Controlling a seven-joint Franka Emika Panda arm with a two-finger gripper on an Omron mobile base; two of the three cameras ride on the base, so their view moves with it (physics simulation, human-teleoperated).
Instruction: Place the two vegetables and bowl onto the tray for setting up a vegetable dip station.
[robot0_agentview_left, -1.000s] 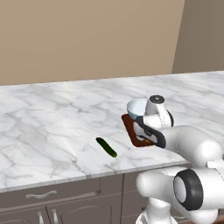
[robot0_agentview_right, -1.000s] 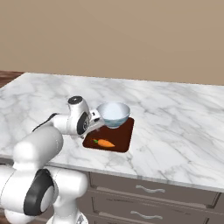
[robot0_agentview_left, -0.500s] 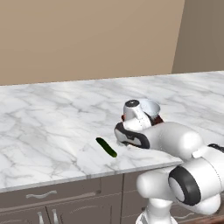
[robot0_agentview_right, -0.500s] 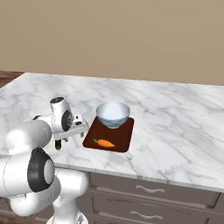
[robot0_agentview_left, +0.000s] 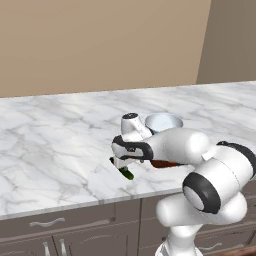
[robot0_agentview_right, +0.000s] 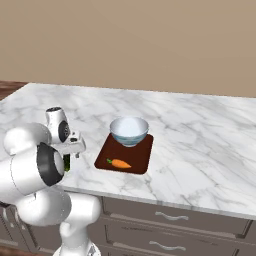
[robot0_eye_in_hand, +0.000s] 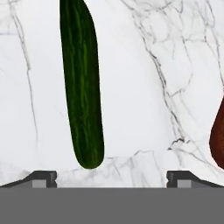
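Note:
The dark green cucumber (robot0_eye_in_hand: 82, 87) lies on the marble counter, left of the tray and near the front edge. My gripper (robot0_eye_in_hand: 111, 179) hangs open just above its near end, nothing between the fingertips (robot0_eye_in_hand: 41, 178). From the left base view the gripper (robot0_agentview_left: 122, 161) covers only the middle of the cucumber (robot0_agentview_left: 128, 174). The dark reddish-brown tray (robot0_agentview_right: 141, 156) carries the pale bowl (robot0_agentview_right: 129, 131) at its back and the small orange carrot (robot0_agentview_right: 119, 163) at its front. From the right base view the gripper (robot0_agentview_right: 75, 149) is left of the tray, the cucumber (robot0_agentview_right: 66, 163) just below it.
The counter's front edge (robot0_agentview_left: 100, 197) runs close to the cucumber, with drawers beneath. A corner of the tray (robot0_eye_in_hand: 217, 144) shows at the right of the hand view. Bare marble stretches left and behind. A beige wall backs the counter.
The arm has swung left from over the tray and come down above the cucumber. Bowl and carrot stay on the tray. The jaws stayed open.

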